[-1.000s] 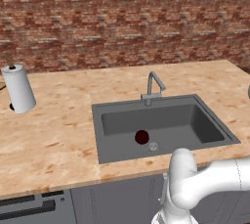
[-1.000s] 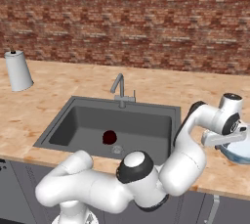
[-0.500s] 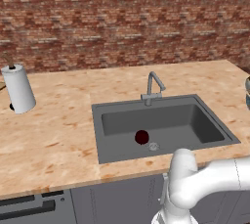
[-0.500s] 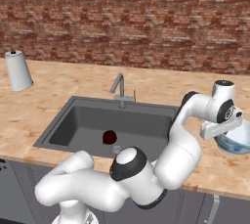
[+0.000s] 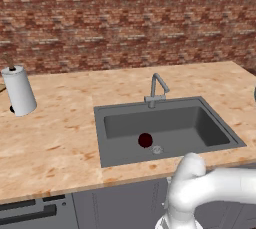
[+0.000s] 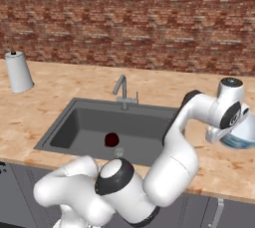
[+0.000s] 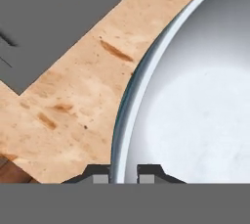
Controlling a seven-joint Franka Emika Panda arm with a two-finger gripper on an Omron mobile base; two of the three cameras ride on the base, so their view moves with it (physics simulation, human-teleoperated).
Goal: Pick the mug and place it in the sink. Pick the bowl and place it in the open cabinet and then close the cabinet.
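Hand view: tool [image 7: 123, 173] has just pinched narrow on the bowl [image 7: 195, 96] rim, bowl lifting off the table [image 7: 73, 100]; mug [image 5: 145, 140] already sits in sink [image 5: 210, 128] at 6 o'clock of the faucet [image 5: 156, 89]

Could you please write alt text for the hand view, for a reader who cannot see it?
Close-up from the robot's hand: the gripper is shut on the rim of the white bowl, one fingertip inside the rim and one outside. The bowl's pale inside takes up the right side. To the left lies the wooden counter, with the dark grey sink beyond its edge.
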